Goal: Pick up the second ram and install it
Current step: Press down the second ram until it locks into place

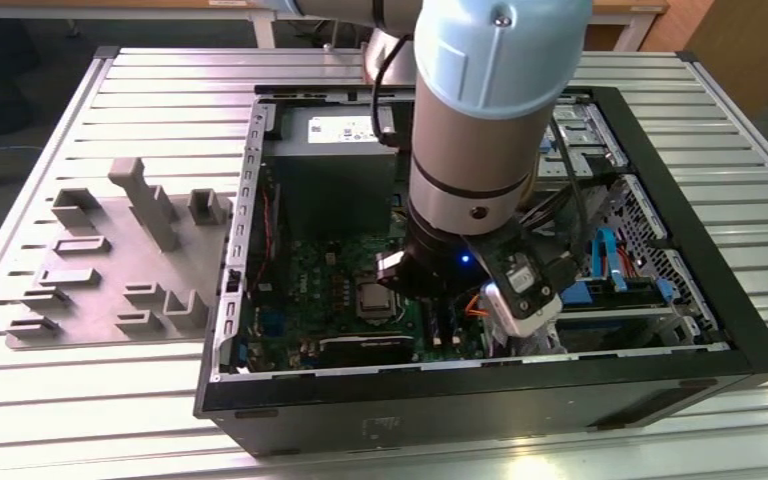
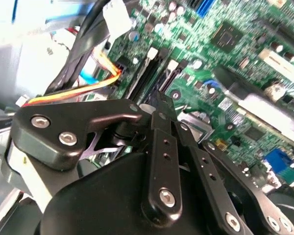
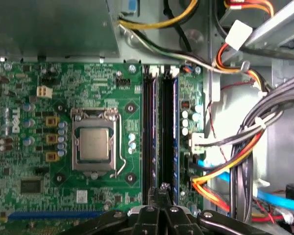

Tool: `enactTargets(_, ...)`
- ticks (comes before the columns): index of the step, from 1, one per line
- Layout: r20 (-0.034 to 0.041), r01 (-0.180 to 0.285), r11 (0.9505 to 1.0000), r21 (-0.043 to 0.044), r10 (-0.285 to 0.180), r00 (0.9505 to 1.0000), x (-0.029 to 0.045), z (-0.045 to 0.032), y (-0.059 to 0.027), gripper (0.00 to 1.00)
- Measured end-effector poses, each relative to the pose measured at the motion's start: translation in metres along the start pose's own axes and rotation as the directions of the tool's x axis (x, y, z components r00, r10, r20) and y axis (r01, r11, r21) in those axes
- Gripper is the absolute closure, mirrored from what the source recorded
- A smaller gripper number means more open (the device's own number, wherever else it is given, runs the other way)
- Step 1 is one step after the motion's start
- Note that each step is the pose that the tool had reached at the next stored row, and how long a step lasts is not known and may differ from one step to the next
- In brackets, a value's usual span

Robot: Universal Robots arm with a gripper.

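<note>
Even bright light; glare on tabletop (image 1: 357, 450) at 6 o'clock, second wrist view soft, blown out at 10 o'clock.

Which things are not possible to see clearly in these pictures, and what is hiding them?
1. Exterior view: the memory slots are partly hidden behind the arm.
2. First wrist view: the near end of the slots is covered by the gripper, so what sits beneath it cannot be told.
3. Second wrist view: the gripper body blocks the motherboard underneath, and the picture is blurred.

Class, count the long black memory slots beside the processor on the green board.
4: the leftmost slot lies nearest the processor, the other three beside it; the pincer hides their lower ends.
</note>
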State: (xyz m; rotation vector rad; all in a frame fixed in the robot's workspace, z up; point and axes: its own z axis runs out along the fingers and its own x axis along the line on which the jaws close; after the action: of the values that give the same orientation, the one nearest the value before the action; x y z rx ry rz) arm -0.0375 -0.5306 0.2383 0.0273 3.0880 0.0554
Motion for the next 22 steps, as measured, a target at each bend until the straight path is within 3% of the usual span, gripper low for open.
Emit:
enactTargets(11, 0.0000, 0.000, 1.0000, -0.0004, 0.000, 1.0000, 0.0008, 0.0024, 0.0386, 0.89)
enactTargets(22, 0.0001, 0.000, 1.0000, -0.0005, 0.000, 1.0000, 0.0005, -0.0026, 0.0415, 0.89)
